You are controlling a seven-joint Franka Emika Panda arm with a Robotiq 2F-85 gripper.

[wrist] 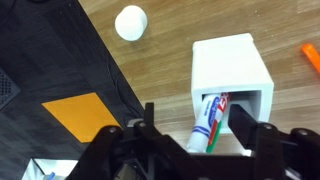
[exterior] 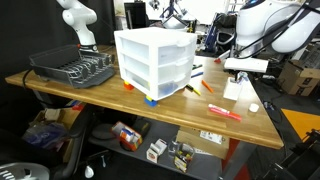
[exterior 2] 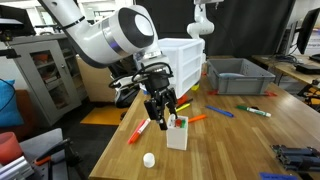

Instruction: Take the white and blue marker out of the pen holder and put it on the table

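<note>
A white box-shaped pen holder (wrist: 230, 60) stands on the light-brown wooden table (wrist: 170, 30) near its edge. A white and blue marker (wrist: 207, 125) sticks out of the holder, leaning toward the camera, with a red and green one close beside it. My gripper (wrist: 196, 112) is right over the holder with its fingers spread on either side of the marker, not touching it. In both exterior views the gripper (exterior 2: 165, 108) (exterior: 245, 72) hangs just above the holder (exterior 2: 177, 135) (exterior: 238, 90).
A white cap or ball (wrist: 130, 22) (exterior 2: 148, 159) lies near the holder. Loose markers lie around: red (exterior 2: 139, 131), orange (exterior 2: 197, 119), blue (exterior 2: 221, 112), green (exterior 2: 258, 111). A white drawer unit (exterior: 155, 60), a black dish rack (exterior: 72, 68) and a grey bin (exterior 2: 240, 78) stand further off.
</note>
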